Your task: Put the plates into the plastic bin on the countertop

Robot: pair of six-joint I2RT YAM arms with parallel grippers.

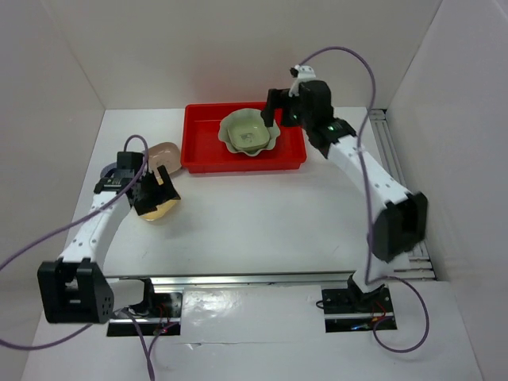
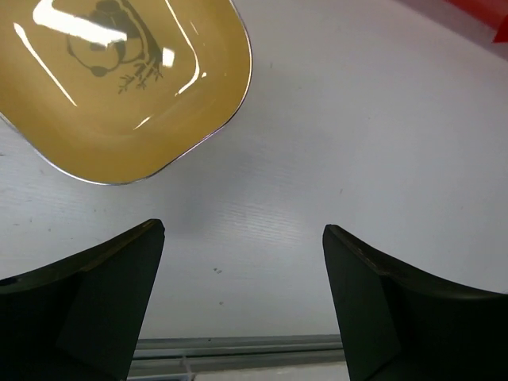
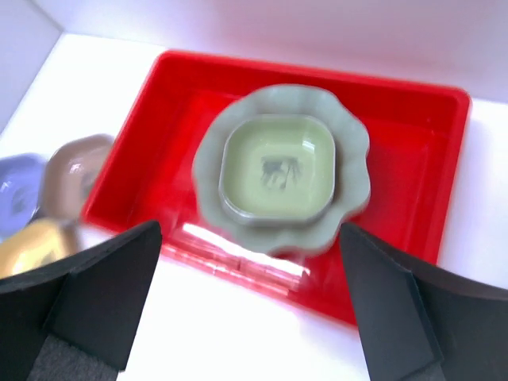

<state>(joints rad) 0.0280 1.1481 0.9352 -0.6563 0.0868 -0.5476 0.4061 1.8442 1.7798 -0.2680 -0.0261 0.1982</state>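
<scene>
Yellow plate (image 2: pixel 127 79) on white countertop (image 2: pixel 357 143), left gripper (image 2: pixel 242 230) spread wide beside it

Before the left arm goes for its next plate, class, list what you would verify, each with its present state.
1. Left claw open, empty: ok.
2. Yellow plate lying flat on the countertop: ok.
3. Left claw straddling that plate's edge: not ok; the plate lies ahead, off to one side.
4. Right claw open, holding nothing: ok.
5. Small green plate nested in the scalloped plate inside the red bin: ok.
6. Another plate hidden under the yellow one: cannot tell.
</scene>
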